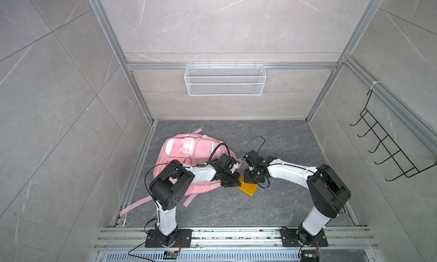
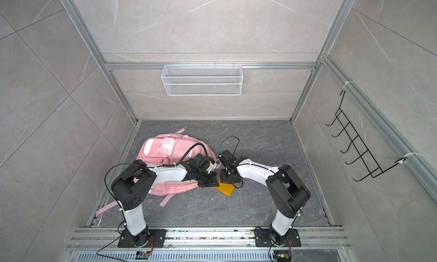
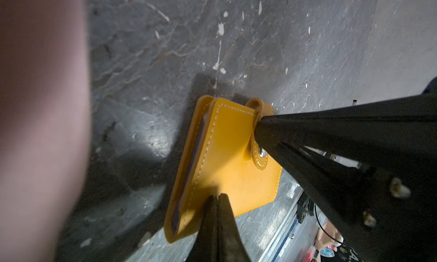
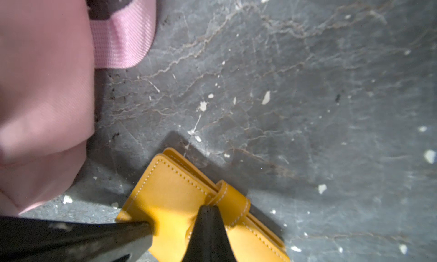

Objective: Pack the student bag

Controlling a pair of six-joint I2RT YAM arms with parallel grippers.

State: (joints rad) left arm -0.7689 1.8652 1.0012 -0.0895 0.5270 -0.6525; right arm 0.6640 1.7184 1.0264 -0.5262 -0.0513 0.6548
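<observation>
The student bag [image 1: 189, 149] [image 2: 165, 149], pink and soft, lies on the dark floor left of centre in both top views. Just right of it lies a yellow leather wallet [image 1: 248, 189] [image 2: 225, 189] with a snap strap. Both grippers meet over the wallet. My left gripper [image 3: 218, 195] [image 1: 234, 182] is shut, its tip resting on the wallet's cover [image 3: 227, 159]. My right gripper [image 4: 208, 207] [image 1: 250, 178] is also shut, its tip against the snap strap [image 4: 227, 197]. Nothing sits between either pair of fingers. The bag's pink fabric [image 4: 42, 83] lies close beside the wallet.
A pink webbing strap [image 4: 123, 36] lies on the floor by the bag, and longer straps [image 1: 134, 205] trail toward the front left. A white wire basket [image 1: 224, 79] hangs on the back wall. A black hook rack [image 1: 387, 142] hangs on the right wall.
</observation>
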